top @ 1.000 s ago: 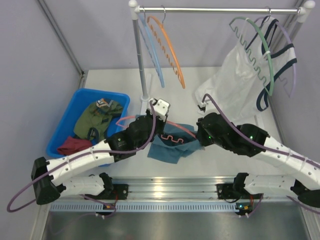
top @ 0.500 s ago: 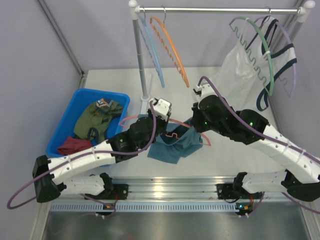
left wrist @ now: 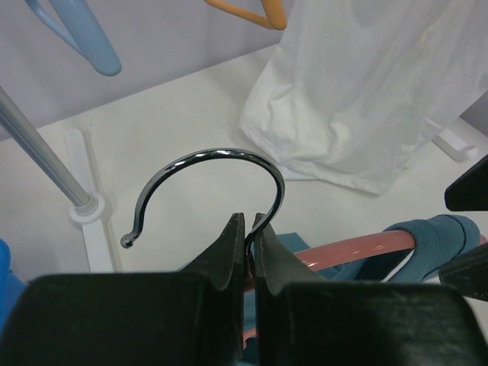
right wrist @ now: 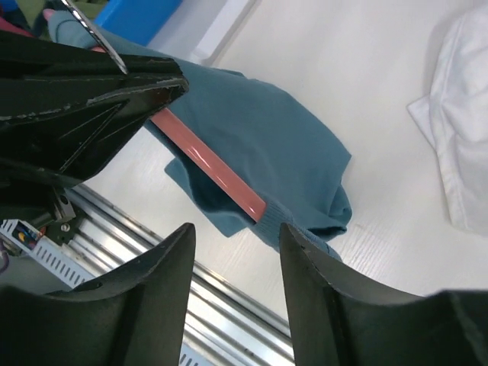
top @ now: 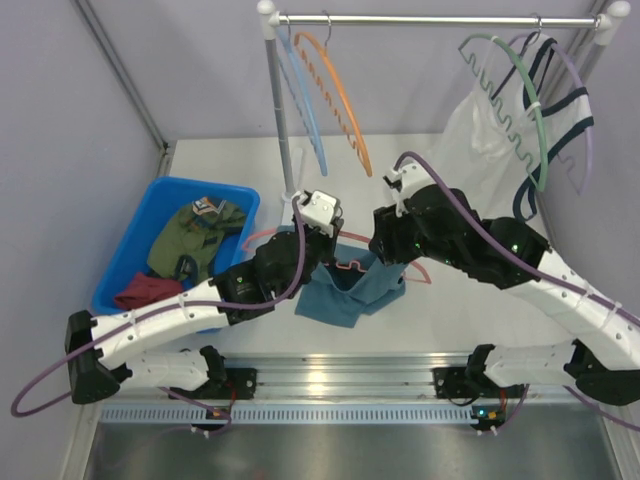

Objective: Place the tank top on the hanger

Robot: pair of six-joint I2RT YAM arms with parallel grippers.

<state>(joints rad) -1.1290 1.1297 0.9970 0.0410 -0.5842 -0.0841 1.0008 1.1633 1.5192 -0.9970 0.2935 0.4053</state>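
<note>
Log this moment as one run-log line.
left pincer: shut on hanger | right pincer: open, over tank top | tank top: threaded on both hanger arms

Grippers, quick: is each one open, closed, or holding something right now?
Left gripper: closed on the hanger, at its metal hook.
Right gripper: open, holding nothing, over the tank top.
</note>
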